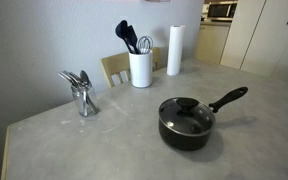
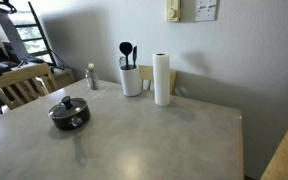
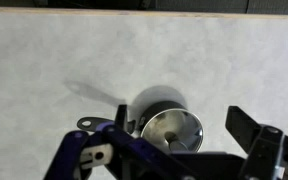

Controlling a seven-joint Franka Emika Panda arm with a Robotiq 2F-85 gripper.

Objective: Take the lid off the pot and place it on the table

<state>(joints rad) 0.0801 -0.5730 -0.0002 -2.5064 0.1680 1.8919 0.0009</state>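
Observation:
The small black pot [image 1: 188, 132] stands on the grey mottled table [image 1: 74, 150] with its long handle [image 1: 229, 98] pointing away. The glass lid [image 1: 187, 113] with its black knob sits on the pot. Both also show in an exterior view, pot [image 2: 70, 117] and lid [image 2: 68, 105]. In the wrist view my gripper [image 3: 183, 121] is open above the lid [image 3: 169, 135], one finger on each side, touching nothing. The pot's dark wall [image 3: 149, 101] shows round the lid. The gripper is out of view in one exterior view and at the far left edge of the other.
A white utensil crock [image 1: 140, 68] [image 2: 131, 80], a paper towel roll [image 1: 174, 50] [image 2: 162, 80] and a glass cutlery holder [image 1: 82, 95] [image 2: 91, 76] stand along the table's far side. A wooden chair [image 2: 24, 85] is beside the table. A wall lies behind.

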